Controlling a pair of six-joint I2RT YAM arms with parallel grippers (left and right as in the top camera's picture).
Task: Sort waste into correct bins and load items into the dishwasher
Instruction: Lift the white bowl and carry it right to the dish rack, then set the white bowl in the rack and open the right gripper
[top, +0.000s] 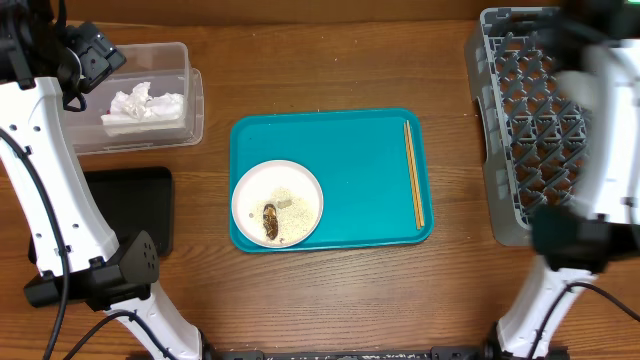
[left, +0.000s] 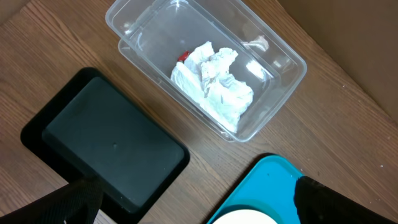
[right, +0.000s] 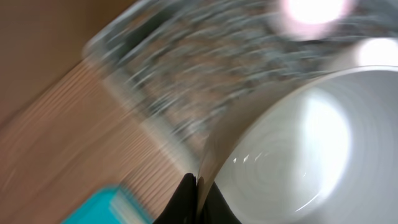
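Note:
A white plate (top: 277, 203) with a brown food scrap (top: 270, 222) and rice-like crumbs (top: 283, 200) lies on the teal tray (top: 350, 150). Wooden chopsticks (top: 413, 175) lie along that tray's right side. The clear tub (left: 273, 56) holds crumpled tissues (left: 214, 84) and a red wrapper (left: 183, 56). Beside it is the black tray (left: 106, 140). My left gripper (left: 205, 211) hangs open high above them, holding nothing. My right gripper (right: 198, 186) is shut on the rim of a pale bowl (right: 298, 149), blurred by motion, at the grey dish rack (top: 520, 100).
The right arm (top: 600, 130) is a blur over the rack in the overhead view. The rack (right: 186, 56) fills the table's right edge. The left arm's base (top: 100, 280) stands at the front left, next to the black tray (top: 130, 205).

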